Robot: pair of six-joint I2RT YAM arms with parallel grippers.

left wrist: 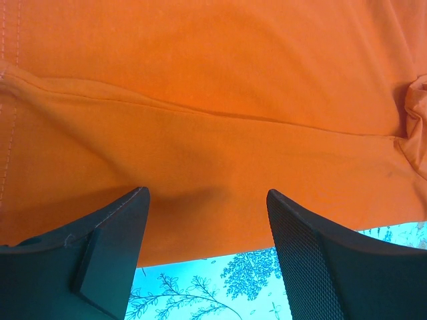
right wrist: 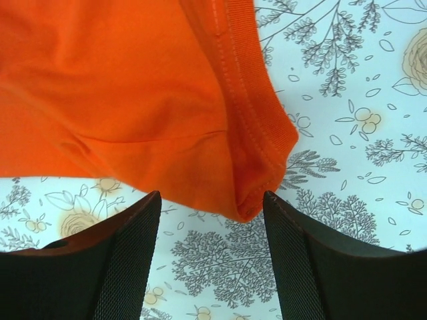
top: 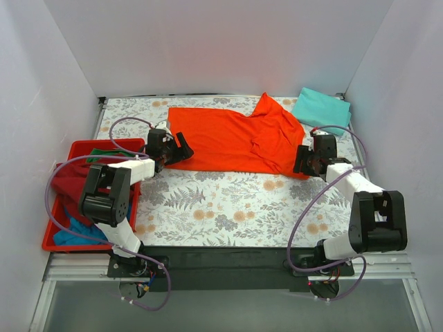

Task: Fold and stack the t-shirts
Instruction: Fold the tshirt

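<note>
From above, the bright orange-red soft cloth t-shirt [top: 232, 138] lies spread at the far middle of the flower-printed table [top: 228, 207], with the left gripper [top: 183, 148] at its near left corner and the right gripper [top: 300, 164] at its near right. Left wrist view: jaws released, hem between them — not pinched. Right wrist view: also spread, only the corner tip between. Closing so shallow, the right one may lose the cloth, I think.

I sit boxed in by plain white panels: a back wall [top: 221, 41], a left wall [top: 34, 104] and a right wall [top: 408, 76]. My table wears a pale floral tablecloth [top: 221, 207] of grey leaves and peach blossoms. A black plate [top: 228, 257] runs along its near edge, with a grey surface [top: 228, 308] beyond. The light is soft and even.
</note>
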